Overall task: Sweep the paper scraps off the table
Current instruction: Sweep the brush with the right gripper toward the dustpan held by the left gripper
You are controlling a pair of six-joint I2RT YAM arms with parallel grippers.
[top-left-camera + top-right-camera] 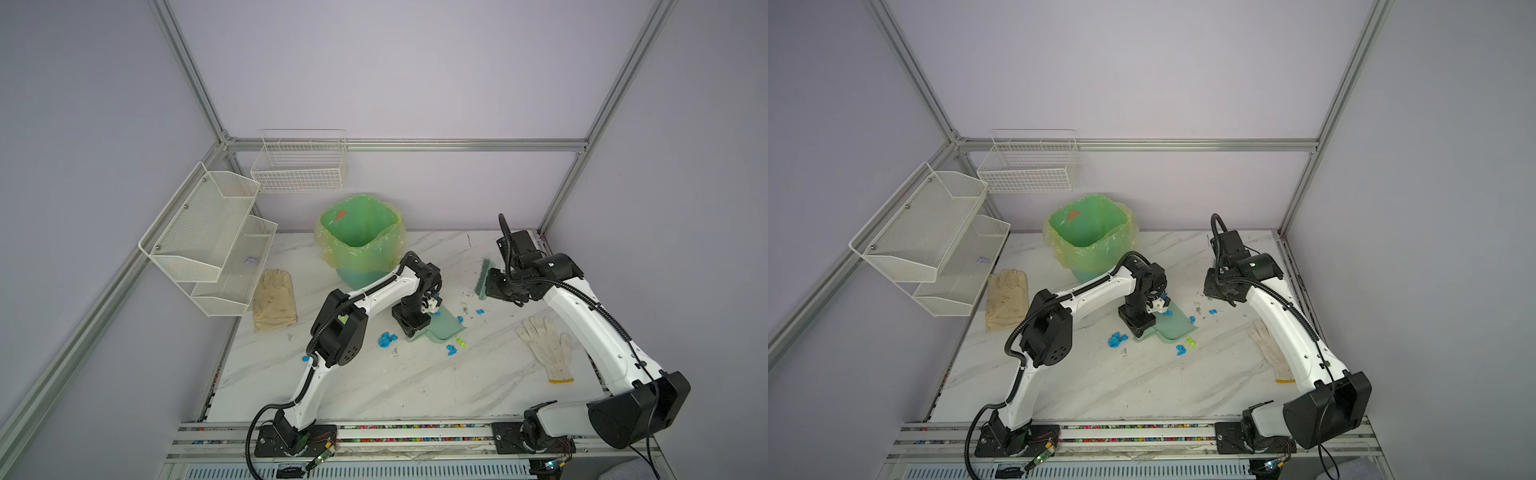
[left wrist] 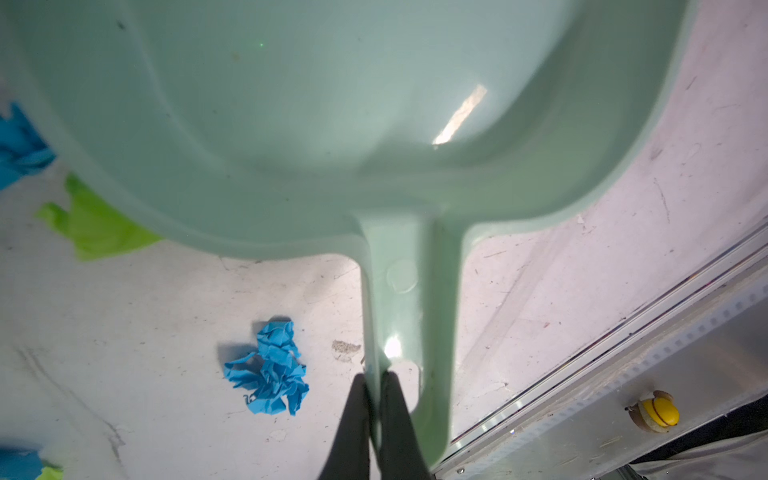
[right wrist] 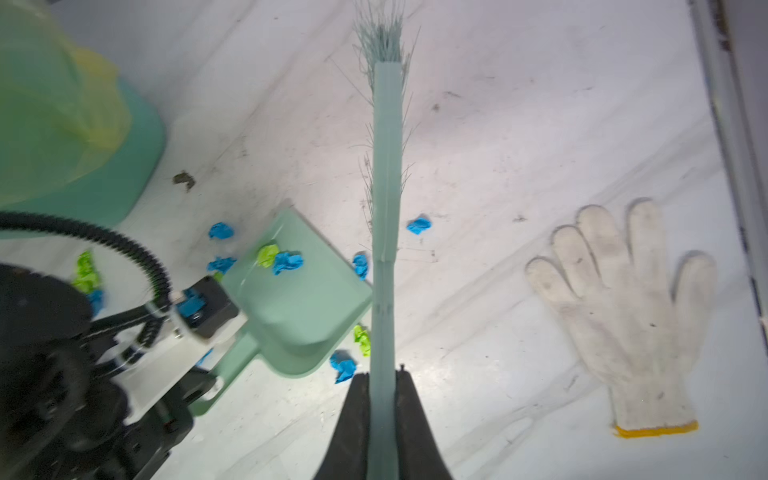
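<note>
The worktop (image 1: 374, 386) is a large white slab with grey marble veining, scuffed and grimy.

The left claw (image 2: 376, 380) has its black fingers clamped on the flat handle of a pale mint-green plastic dustpan (image 2: 332, 124). The pan is smooth and glossy with a rounded back wall. It lies at centre frame in both top views, seemingly flat on the worktop.

The right claw (image 3: 382, 374) is closed on the slim handle of a matching mint-green hand brush (image 3: 386, 166). Its thin bristles splay at the far end (whether they touch the worktop, I cannot tell). In a top view it sits right of centre, apart from the pan.

The paper scraps (image 1: 386, 340) are small crumpled wads, bright blue and lime green. They are scattered on the worktop around the pan at centre frame: left of it, below it and right of it.

Only the right wrist view shows the pan's contents, one lime wad and one blue wad near its open lip. From above, the left arm largely covers that spot. The left wrist view shows a sharply creased blue wad beside the handle.

A mint-green bin (image 1: 359, 237) with a translucent yellow-green liner stands at upper centre. A white mesh two-tier rack (image 1: 208, 241) hangs at the left, with a small purplish crumple in its lower tier. A white wire basket (image 1: 299, 166) hangs on the back wall.

A white knitted glove (image 3: 615, 324) with a yellow cuff lies at the right, and a cream glove (image 1: 274, 299) lies at the left.
</note>
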